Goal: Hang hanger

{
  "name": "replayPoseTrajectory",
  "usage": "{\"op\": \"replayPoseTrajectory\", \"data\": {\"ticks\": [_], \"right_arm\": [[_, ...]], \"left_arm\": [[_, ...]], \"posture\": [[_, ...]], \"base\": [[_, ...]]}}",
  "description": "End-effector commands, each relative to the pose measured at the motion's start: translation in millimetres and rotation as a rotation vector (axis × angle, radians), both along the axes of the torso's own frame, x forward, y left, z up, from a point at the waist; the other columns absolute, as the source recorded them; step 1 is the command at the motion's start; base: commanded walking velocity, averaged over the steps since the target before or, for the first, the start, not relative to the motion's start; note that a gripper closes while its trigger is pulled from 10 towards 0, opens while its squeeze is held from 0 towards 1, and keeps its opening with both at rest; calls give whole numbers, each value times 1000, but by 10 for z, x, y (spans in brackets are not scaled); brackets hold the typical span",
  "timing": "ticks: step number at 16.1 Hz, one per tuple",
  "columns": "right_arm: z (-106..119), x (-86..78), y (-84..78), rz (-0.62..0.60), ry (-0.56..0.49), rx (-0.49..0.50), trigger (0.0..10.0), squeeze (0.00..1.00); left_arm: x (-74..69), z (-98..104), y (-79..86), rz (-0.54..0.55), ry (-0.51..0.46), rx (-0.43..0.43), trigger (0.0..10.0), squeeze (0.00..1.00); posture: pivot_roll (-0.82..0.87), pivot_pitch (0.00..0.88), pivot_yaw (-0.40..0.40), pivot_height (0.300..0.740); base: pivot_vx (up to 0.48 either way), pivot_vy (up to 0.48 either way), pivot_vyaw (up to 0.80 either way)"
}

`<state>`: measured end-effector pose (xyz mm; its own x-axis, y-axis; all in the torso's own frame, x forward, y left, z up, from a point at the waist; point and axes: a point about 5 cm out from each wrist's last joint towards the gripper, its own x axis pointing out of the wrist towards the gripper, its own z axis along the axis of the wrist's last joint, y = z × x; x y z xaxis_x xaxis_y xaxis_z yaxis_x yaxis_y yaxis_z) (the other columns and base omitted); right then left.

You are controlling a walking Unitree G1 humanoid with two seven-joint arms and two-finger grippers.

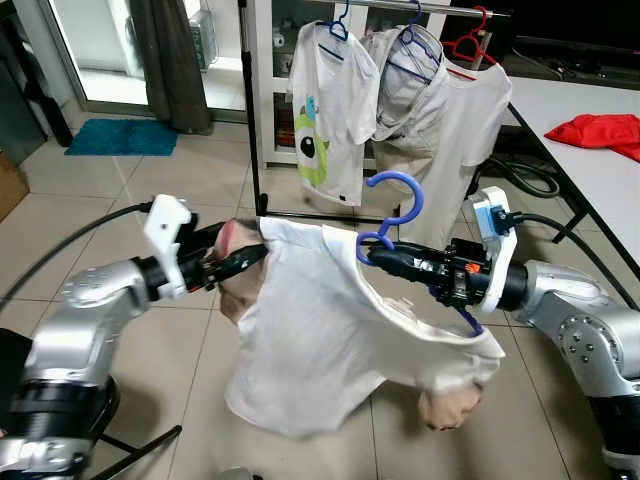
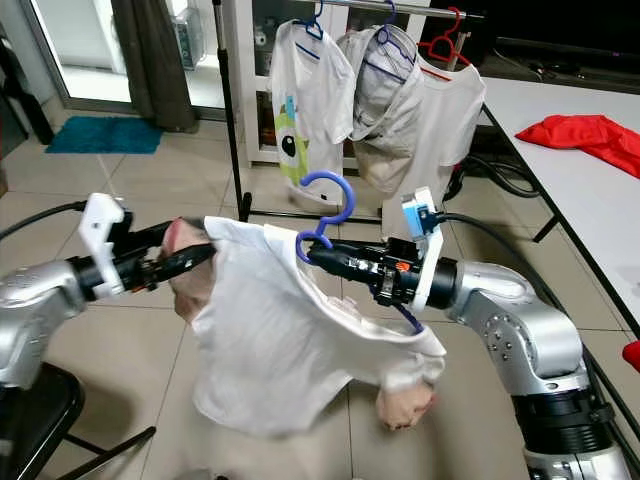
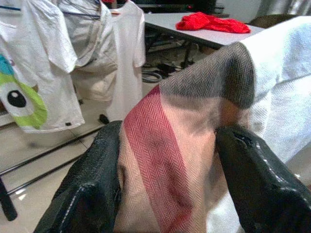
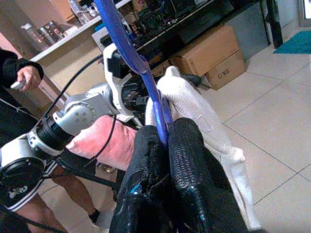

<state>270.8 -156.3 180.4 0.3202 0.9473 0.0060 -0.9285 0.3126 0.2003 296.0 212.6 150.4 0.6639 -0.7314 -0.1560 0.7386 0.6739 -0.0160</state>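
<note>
— From the head camera, where's the hanger (image 1: 392, 215)?
— Blue one, held up in front of the robot with a white shirt (image 1: 330, 340) draped on it, well short of the rail (image 1: 400, 5). The right gripper (image 1: 372, 255) is clamped at the base of its hook; the left gripper (image 1: 262, 250) is open around the shirt's pink sleeve.
— How many are hung already?
— Three garments on three hangers: two blue, one red. One red cloth (image 1: 605, 132) on the table (image 1: 580, 170).
— The left wrist camera?
— Its fingers (image 3: 87, 194) stand on either side of a fold of pink-and-red striped sleeve (image 3: 165, 155), wide apart.
— The right wrist?
— Fingertips (image 4: 182, 150) shut tight on the thin blue neck. (A person stands behind the robot, one hand (image 4: 26, 77) raised.)
— How will it handle?
— Stiff, light plastic, probably slick; the shirt is limp and could slide off. I'd keep hold near the hook.
</note>
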Motion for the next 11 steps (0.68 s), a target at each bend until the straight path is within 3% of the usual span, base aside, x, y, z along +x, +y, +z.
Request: {"op": "replayPoseTrajectory", "data": {"ticks": [1, 2, 3, 5, 7, 8, 9, 10, 11], "right_arm": [[149, -15, -37, 14, -58, 40, 10000, 0], [179, 2, -64, 6, -64, 50, 10000, 0], [190, 11, -78, 3, -66, 50, 10000, 0], [209, 32, -116, -7, -70, 50, 10000, 0], [212, 36, -131, -9, -70, 49, 10000, 0], [216, 37, -138, -9, -70, 52, 10000, 0], [220, 36, -142, -9, -71, 52, 10000, 0], [223, 35, -145, -9, -72, 53, 10000, 0], [225, 36, -149, -11, -73, 52, 10000, 0]], "left_arm": [[-27, -19, 14, -7, 19, 8, 0, 0], [-80, 3, 61, -25, 32, -5, 784, 0], [-91, 10, 81, -26, 35, -7, 2471, 0], [-114, 10, 134, -20, 42, -9, 2941, 0], [-126, 1, 151, -15, 49, -6, 2706, 0], [-136, -14, 160, -13, 63, -14, 941, 0], [-141, -18, 164, -12, 67, -17, 1020, 0], [-148, -21, 168, -14, 72, -20, 0, 0], [-153, -23, 177, -16, 74, -18, 0, 0]], "posture": [[-69, 0, -45, 740], [-68, 0, -47, 740], [-66, 0, -49, 740], [-63, 0, -52, 740], [-63, 0, -54, 740], [-63, 0, -54, 740], [-64, 0, -54, 740], [-64, 0, -55, 740], [-66, 0, -55, 740]], "base": [[0, 0, 0], [0, 0, 0], [0, 0, 0], [0, 0, 0], [0, 0, 0], [0, 0, 0], [0, 0, 0], [0, 0, 0], [0, 0, 0]]}}
